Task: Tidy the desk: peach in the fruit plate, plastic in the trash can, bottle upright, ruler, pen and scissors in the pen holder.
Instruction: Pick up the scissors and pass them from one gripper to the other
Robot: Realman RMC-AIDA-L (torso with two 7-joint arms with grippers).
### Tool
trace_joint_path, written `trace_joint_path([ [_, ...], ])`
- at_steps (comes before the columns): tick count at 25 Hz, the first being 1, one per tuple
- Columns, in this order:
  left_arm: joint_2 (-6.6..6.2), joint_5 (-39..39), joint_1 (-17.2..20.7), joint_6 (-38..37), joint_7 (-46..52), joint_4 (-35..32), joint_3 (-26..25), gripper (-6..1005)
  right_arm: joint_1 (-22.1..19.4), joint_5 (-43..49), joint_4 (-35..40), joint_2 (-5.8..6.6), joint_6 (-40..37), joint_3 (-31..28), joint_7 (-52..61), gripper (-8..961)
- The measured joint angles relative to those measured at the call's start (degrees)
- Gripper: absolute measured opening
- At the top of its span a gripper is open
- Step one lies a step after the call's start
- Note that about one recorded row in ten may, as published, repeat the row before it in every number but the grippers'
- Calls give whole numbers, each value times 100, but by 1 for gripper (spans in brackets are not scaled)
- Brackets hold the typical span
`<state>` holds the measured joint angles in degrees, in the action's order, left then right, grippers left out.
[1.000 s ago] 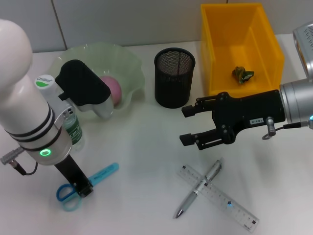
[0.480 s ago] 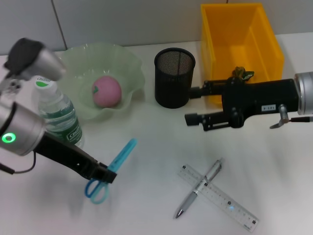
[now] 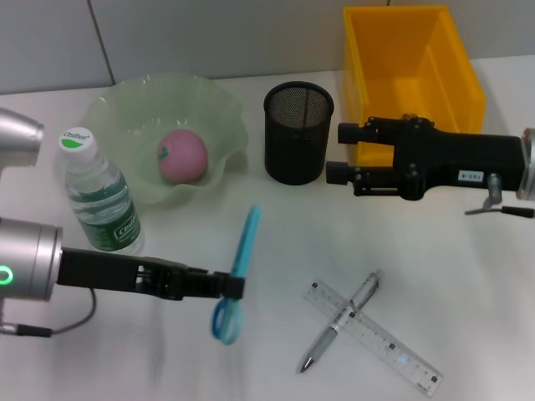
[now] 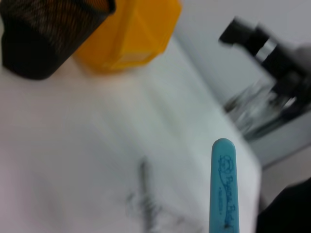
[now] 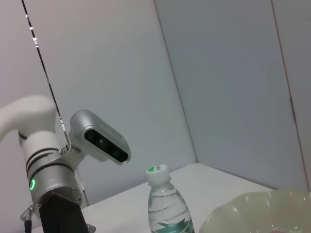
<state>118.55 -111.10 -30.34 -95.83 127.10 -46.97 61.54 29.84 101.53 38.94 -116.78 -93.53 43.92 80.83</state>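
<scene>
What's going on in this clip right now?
The left gripper holds the blue scissors by the handle end, lifted off the white desk, blades pointing toward the black mesh pen holder. The right gripper hovers beside the yellow bin, carrying nothing. The peach sits in the green fruit plate, the bottle stands upright, and the pen lies across the ruler on the desk.

Head camera looks down over the whole desk. Left wrist camera sits close behind the scissors [image 4: 222, 187], facing the pen holder [image 4: 46, 34] beyond its gripper. Right wrist camera faces level past its gripper, sharing the bottle [image 5: 166, 206] with the head view.
</scene>
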Motion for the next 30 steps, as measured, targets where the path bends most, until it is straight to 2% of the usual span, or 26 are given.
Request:
trace_joint_path([
  [7, 2, 1294, 82, -64, -857, 1127, -24, 271, -263, -287, -21, -60, -264, -107, -381, 767],
  [17, 34, 3157, 384, -287, -2424, 2256, 7, 274, -473, -390, -221, -159, -358, -128, -1002, 767],
  [24, 64, 4178, 334, -426, -3744, 3217, 16, 275, -486, -512, -641, -185, -526, -138, -1559, 767],
  [30, 63, 4825, 203, -670, -4437, 3910, 16, 277, -473, -767, -1243, -213, -640, -135, -2375, 767],
])
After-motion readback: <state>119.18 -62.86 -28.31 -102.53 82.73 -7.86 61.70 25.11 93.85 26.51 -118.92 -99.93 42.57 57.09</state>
